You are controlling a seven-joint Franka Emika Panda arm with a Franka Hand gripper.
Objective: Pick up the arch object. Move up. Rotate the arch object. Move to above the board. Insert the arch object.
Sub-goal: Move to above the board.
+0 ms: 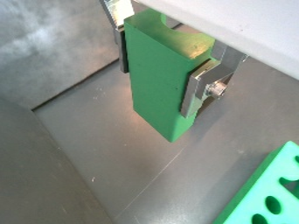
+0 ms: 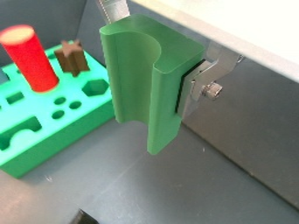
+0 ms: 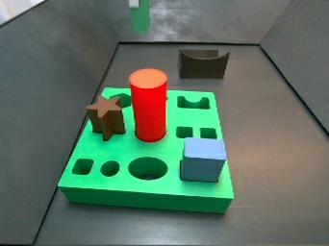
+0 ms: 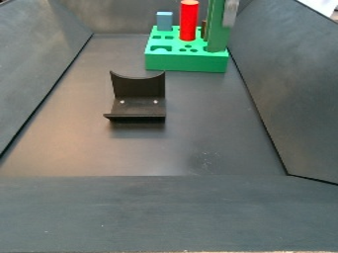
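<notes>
You have the arch object [image 2: 146, 83] pinched between the jaws of the gripper [image 1: 158, 66], the silver plates pressed flat on its two narrow sides, and it hangs clear of the dark floor in both wrist views. In a wrist view the curved notch shows at its upper end, near the fingers [image 2: 201, 80], so the block looks held long-ways down. In a side view it appears only as a small green sliver [image 3: 139, 14] high at the back, above and behind the board [image 3: 90, 154].

Judging by that, you are lifted and in the turning stage, or just starting the carry; the piece is not yet over the board. Finish the rotation while you are well up, so the lower end cannot catch the red cylinder [image 3: 149, 104], which stands tallest. The brown star piece [image 3: 106, 115] and the blue cube [image 3: 203, 159] also occupy holes, and the dark arch-shaped block [image 3: 203, 63] sits on the floor behind the board, so keep clear of it.

Which open hole [image 3: 193, 101] matches the arch I cannot tell for sure. Line up over it squarely before descending, and go down slowly
</notes>
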